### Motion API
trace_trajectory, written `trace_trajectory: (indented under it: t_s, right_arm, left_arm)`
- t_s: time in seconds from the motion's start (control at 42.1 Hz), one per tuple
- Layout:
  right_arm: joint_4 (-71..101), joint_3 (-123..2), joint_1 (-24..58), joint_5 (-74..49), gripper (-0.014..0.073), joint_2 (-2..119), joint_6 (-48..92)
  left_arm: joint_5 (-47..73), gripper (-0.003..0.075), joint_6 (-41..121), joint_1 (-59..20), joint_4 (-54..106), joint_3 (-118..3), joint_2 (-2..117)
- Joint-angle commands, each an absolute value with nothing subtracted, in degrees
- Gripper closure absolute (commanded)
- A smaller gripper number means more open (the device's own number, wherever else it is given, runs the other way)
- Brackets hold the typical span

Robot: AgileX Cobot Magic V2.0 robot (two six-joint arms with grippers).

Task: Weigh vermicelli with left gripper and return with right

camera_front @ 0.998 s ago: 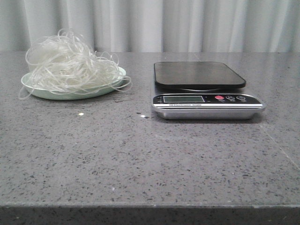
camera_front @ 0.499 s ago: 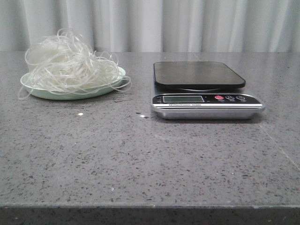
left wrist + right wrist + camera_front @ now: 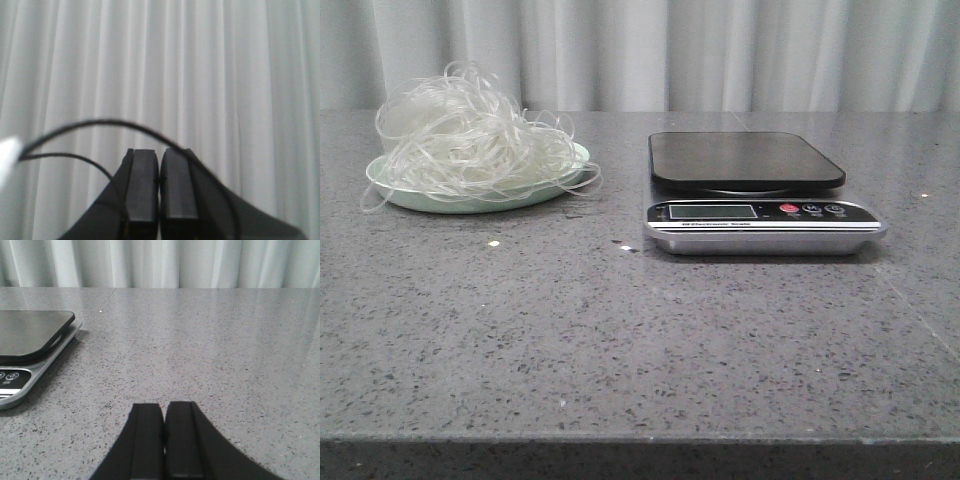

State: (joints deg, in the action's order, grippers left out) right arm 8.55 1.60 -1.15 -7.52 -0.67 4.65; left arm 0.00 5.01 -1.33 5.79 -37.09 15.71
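Nearest to us in the wrist views are our own grippers: the left gripper (image 3: 159, 192) has its two dark fingers pressed together with nothing between them, facing only the white curtain (image 3: 200, 75), with a thin black cable (image 3: 100, 122) looping in front; the right gripper (image 3: 163, 440) is likewise closed on nothing, hanging low over the grey speckled table (image 3: 210, 350) just to the right of the scale (image 3: 30, 340). In the front view neither arm shows. Farther on, the scale (image 3: 760, 200) sits right of centre, its dark platform bare; we see a small display (image 3: 712, 211), a red button (image 3: 787, 209) and two dark buttons, but the printing around them is too small for us to read. To its left, well apart, the vermicelli (image 3: 470, 135) lies heaped on the pale green plate (image 3: 470, 202), a tangle wider than tall, spread left to right, with loose strands hanging over the rim on both sides. Compared with a second ago, we find nothing on the table shifted.
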Motion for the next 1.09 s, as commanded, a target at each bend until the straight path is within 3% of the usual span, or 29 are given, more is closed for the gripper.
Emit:
trace_trajectory:
  t_s: [0.0, 0.309, 0.641, 0.903, 1.069]
  right_arm:
    - [8.9, 1.2, -1.6, -2.5, 0.0442, -1.5, 4.9]
    - [8.9, 1.2, -1.6, -2.5, 0.0442, -1.5, 4.9]
    - [8.9, 1.2, -1.6, -2.5, 0.0442, -1.5, 4.9]
    - [8.9, 1.2, -1.6, -2.5, 0.0442, -1.5, 4.9]
    - [8.9, 1.2, -1.6, -2.6, 0.0442, -1.5, 4.9]
  left_arm:
    - [4.6, 0.0582, 4.5, -2.0, 6.1, -45.7, 24.1]
    - [12.2, 0.0554, 5.2, -7.0, 6.0, -54.4, 42.6]
    - [21.5, 0.0169, 17.0, -9.3, 6.0, -59.7, 53.4]
    - [31.4, 0.0153, 46.2, -10.0, 5.9, -66.3, 61.5]
    - [31.4, 0.0153, 55.7, -12.5, 5.9, -67.0, 66.6]
